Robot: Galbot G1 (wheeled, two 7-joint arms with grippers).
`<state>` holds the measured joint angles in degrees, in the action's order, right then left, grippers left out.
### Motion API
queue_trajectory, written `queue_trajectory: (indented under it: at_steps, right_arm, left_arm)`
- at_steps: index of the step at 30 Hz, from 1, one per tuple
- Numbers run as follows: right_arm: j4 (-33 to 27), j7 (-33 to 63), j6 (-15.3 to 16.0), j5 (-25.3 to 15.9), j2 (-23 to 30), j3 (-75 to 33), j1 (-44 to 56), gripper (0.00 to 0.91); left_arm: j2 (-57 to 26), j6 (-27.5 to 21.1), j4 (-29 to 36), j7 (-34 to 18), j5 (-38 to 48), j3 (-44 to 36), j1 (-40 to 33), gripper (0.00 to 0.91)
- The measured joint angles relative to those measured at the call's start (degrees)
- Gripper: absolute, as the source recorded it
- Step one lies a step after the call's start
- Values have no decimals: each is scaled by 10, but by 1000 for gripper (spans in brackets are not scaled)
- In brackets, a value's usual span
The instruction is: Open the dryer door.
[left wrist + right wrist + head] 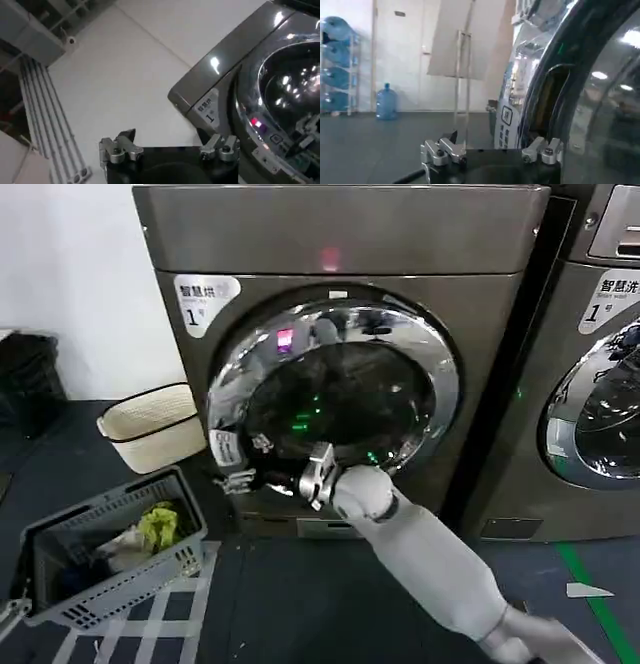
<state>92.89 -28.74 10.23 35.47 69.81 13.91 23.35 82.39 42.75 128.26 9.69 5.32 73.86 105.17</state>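
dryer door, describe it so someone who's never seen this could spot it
Find the big bronze-grey dryer with the white "1" sticker, left of its partly seen twin. The dryer door is its round front porthole: a wide shiny chrome ring around dark glass, with the right gripper at its lower left.

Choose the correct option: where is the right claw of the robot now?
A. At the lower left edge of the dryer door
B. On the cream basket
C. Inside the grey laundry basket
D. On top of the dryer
A: in the head view the right claw reaches the lower left chrome edge of the dryer door.
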Motion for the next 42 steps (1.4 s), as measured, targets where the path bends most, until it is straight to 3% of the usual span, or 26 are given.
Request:
queue_trajectory:
  at_steps: [8, 16, 31, 42]
  right_arm:
    - [70, 0, 10, 35, -52, 2, 18, 907]
    - [145, -9, 21, 72, -105, -2, 39, 907]
    - [219, -67, 47, 148, -177, -65, 101, 907]
    - [281, -62, 69, 219, -218, -163, 188, 907]
  left_arm:
    - [-60, -59, -33, 4, 13, 15, -67, 907]
    - [-141, -103, -79, 0, 10, -19, -136, 907]
    - [-319, -133, -169, -5, -13, -193, -255, 907]
    - [-390, -133, -244, 11, -11, -357, -403, 907]
